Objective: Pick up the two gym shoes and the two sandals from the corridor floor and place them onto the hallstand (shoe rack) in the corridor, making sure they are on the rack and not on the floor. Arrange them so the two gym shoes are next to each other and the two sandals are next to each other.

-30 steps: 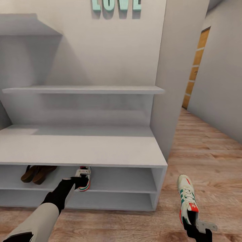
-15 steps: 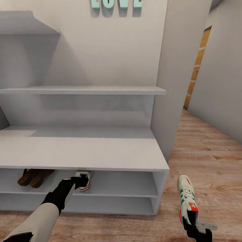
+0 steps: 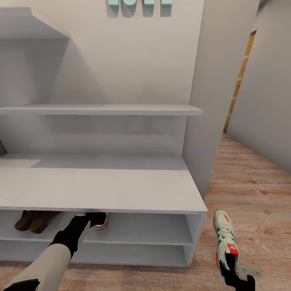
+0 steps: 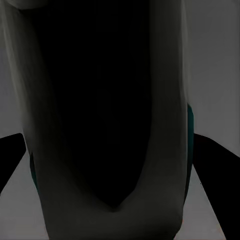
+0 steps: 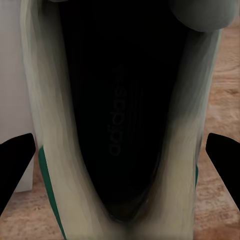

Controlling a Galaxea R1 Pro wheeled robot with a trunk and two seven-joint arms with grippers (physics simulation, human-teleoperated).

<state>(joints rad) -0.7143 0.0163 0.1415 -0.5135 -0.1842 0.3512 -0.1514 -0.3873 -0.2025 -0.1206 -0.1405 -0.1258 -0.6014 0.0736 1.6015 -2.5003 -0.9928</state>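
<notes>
Corridor floor (image 3: 250,194), right sneaker (image 3: 225,238) toe-forward

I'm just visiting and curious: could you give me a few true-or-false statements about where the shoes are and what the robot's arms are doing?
1. The sandals sit on the rack's upper tier. True.
2. The left gripper reaches into the rack with a sneaker. True.
3. The other sneaker is on top of the rack. False: the right gripper holds it by the heel, over the floor beside the rack.
4. The sandals are on the floor. False: they are on the rack, left of the left gripper's sneaker.
5. The rack's top is bare. True.
</notes>
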